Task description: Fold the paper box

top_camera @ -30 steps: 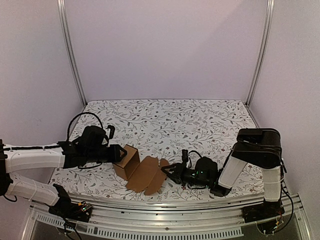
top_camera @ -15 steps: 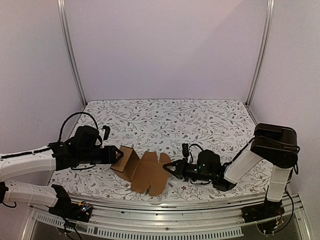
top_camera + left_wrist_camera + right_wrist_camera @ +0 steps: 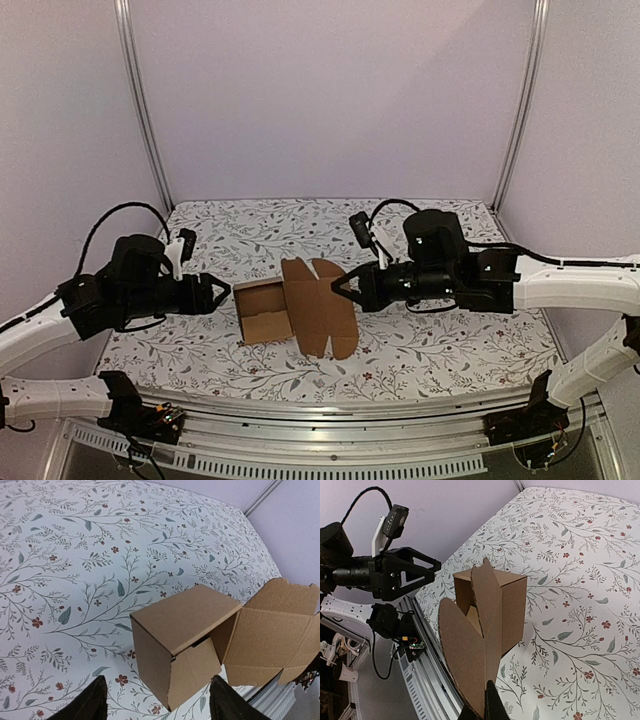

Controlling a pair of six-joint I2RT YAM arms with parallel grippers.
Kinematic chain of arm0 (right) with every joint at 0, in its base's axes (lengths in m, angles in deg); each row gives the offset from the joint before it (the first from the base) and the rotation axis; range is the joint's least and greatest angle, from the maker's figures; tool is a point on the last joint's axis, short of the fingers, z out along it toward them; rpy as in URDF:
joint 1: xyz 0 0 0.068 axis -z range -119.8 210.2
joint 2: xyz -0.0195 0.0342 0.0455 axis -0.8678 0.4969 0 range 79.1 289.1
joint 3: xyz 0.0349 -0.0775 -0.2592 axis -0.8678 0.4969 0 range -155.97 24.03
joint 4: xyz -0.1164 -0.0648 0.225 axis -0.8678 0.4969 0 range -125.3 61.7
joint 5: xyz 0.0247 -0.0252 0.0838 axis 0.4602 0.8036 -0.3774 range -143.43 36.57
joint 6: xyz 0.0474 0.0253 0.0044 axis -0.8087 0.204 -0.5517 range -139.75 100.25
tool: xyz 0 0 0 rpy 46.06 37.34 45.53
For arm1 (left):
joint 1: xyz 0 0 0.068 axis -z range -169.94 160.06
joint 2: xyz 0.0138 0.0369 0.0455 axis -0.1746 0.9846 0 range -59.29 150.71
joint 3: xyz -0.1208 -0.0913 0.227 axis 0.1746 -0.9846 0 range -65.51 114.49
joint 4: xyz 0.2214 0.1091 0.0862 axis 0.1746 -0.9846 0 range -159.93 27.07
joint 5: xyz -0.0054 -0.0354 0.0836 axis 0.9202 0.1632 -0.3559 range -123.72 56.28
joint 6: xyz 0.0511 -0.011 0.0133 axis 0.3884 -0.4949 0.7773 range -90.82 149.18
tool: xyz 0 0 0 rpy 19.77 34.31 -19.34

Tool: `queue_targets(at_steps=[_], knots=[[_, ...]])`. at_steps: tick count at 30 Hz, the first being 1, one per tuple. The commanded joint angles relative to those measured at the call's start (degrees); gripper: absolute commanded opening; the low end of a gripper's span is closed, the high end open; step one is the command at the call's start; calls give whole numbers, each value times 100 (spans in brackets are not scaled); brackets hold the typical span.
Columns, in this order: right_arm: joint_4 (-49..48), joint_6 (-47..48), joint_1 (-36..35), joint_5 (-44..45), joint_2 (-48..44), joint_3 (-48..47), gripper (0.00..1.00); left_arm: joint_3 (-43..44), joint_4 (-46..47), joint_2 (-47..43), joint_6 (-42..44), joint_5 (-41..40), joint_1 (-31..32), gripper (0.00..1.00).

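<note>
Floral table (image 3: 401, 314) (lilac walls): paper box (image 3: 262, 310), lid pinched by right gripper (image 3: 340, 291); left gripper (image 3: 222, 292) spread.

Floral-patterned table (image 3: 440, 350) under half-folded brown paper box (image 3: 264, 311)

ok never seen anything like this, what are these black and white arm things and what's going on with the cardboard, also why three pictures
These are two robot arms bolted at the near edge of a table with a flowery cloth. One picture comes from a fixed camera above and behind them; the other two come from cameras on each wrist.

Above the table hangs a half-folded brown paper box, its lid flap sticking up. The right gripper pinches the edge of that flap. The left gripper is open beside the box, not touching it.
</note>
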Motion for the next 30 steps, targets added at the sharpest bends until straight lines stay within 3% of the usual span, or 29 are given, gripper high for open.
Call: queue_targets(at_steps=[1,7,16,23,30], knots=[[2905,1696,31,301,-244,-915,0,296,-475,-285,224,-47,-47,69],[4912,2890,26,550,-125,-2199,0,298,-383,-434,175,117,-47,70],[7268,4683,-22,1091,659,-3897,0,145,293,116,24,848,-38,70],[7992,5769,-250,1836,1463,-4755,0,45,647,482,-6,1130,26,70],[8293,6236,-509,2312,2420,-5772,0,-5,874,810,29,1163,216,70]])
